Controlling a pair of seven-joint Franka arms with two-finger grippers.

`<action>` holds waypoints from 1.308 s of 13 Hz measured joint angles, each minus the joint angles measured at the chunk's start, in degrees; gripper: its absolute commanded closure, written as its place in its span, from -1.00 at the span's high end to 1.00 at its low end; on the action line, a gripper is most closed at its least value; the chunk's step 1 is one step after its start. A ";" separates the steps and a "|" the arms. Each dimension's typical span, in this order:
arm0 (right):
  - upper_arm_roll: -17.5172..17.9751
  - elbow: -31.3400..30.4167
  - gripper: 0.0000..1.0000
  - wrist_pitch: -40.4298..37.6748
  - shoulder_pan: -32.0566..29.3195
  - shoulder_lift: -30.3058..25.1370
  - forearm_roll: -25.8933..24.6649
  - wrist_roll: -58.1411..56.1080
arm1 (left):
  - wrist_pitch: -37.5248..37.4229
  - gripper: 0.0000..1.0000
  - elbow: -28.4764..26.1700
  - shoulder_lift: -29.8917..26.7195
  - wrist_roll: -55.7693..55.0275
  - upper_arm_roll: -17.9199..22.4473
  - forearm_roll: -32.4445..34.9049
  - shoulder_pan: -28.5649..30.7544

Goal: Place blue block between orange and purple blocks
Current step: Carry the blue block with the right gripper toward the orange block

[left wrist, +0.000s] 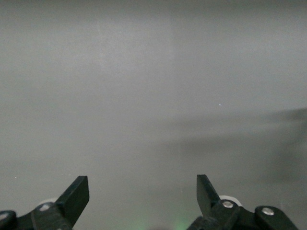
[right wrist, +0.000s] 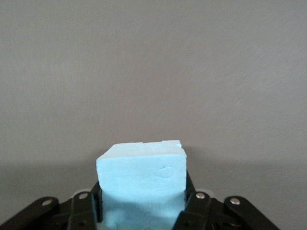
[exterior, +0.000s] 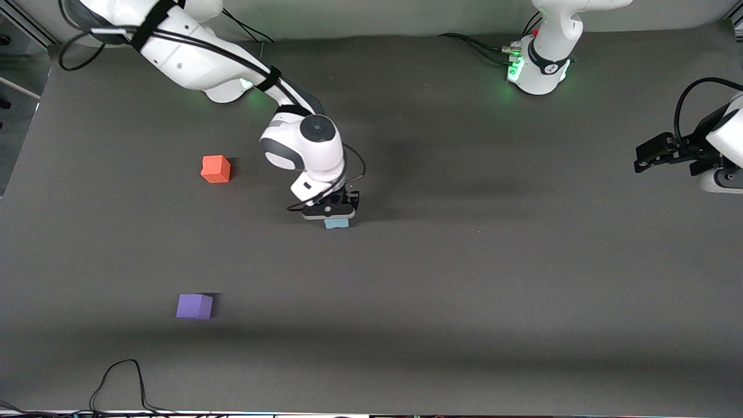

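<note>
Three cubes on desk (exterior: 464, 290), right tool (exterior: 335, 216) clamped on blue block (exterior: 336, 223) mid-desk, orange block (exterior: 216, 169) farther from camera than purple block (exterior: 194, 306), left tool (exterior: 662, 152) waiting, fingers (left wrist: 76, 194) spread

The blue block (right wrist: 142, 184) looks like soft foam, dull and not shiny, with little dents and a rough, crumbly top edge. The right gripper (exterior: 332, 212) around it is black plastic, a bit shiny, with small silver metal screws. The orange block (exterior: 216, 169) and the purple block (exterior: 194, 306), both on the table (exterior: 493, 278) toward the right arm's end from the blue block, look dull and soft too. The table has a dark grey cover, flat and matt, like cloth or rubber. The arms have smooth, glossy white plastic shells. The left gripper (left wrist: 143, 196) has matt black fingers with shiny metal screws
</note>
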 measured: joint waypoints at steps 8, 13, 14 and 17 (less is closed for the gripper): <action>-19.86 -3.99 -0.58 -9.46 -3.10 -20.04 33.18 -42.56 | 0.71 1.00 -0.51 -0.06 0.00 0.04 -0.02 -0.09; -32.99 -16.53 -0.57 4.20 -3.28 -18.32 34.50 -55.42 | 0.69 1.00 -1.08 -0.06 0.00 -0.27 -0.14 -0.41; -33.01 -17.27 -0.57 6.44 -3.27 -16.83 34.50 -55.42 | 0.62 1.00 -1.10 -0.06 0.00 -0.26 -0.14 -0.41; -33.37 -17.58 -0.55 10.38 -3.24 -13.56 34.50 -55.61 | 0.41 1.00 -1.12 -0.06 0.00 -0.14 -0.13 -0.34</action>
